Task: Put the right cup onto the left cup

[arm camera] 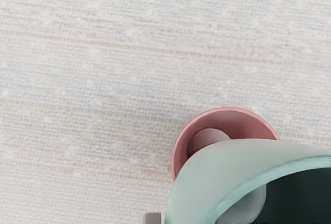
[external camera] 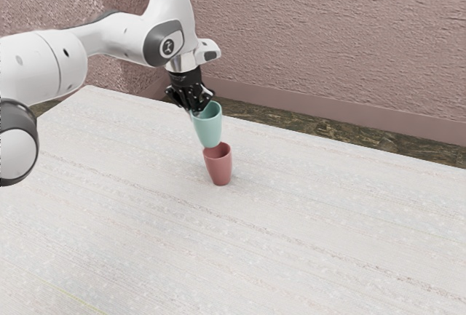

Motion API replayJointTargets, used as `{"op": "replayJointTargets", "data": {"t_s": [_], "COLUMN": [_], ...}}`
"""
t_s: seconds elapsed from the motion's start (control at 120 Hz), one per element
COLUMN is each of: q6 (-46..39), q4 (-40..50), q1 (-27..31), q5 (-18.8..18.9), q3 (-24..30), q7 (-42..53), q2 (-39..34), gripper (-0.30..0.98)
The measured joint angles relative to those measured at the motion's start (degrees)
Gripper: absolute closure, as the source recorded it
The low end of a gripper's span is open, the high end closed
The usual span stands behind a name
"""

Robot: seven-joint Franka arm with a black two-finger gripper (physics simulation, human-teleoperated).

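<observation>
1. Green cup [external camera: 208, 127] up off the table [external camera: 291, 242], mouth upward, long axis near upright. Clamped by its wall in the gripper [external camera: 194, 113], near the rim.
2. Red cup [external camera: 220, 168] upright on the table, just below the green one. In the exterior view, below and a little toward that view's right from the gripper. Only one arm [external camera: 116, 37] to work with, so no nearer hand to choose.
3. Looks like the lining-up step, judging by the overlap. Probably needs a small sideways shift toward the red mouth, then straight down. Cannot tell whether centred (bottom of the green cup hidden from above). Could catch the red rim and tip it.
4. On the arm, a dark round badge [external camera: 168, 46]; no words readable. On both cups, no visible label.
</observation>
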State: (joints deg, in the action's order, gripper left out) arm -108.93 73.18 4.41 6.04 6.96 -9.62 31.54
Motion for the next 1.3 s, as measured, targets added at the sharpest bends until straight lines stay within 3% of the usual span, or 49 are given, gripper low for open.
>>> {"op": "replayJointTargets", "data": {"t_s": [1.008,1.192,1.3], "q6": [-3.95,-4.24,-4.32], "q4": [-1.22,-1.16,0.16], "q1": [0.51,0.39,0.26], "q5": [-2.47,-2.38,-2.2], "q3": [0.07,0.06,-0.01], "q7": [3.66,3.99,4.11], "q2": [5.48,4.88,2.91], "gripper": [0.79,0.4,0.24]}}
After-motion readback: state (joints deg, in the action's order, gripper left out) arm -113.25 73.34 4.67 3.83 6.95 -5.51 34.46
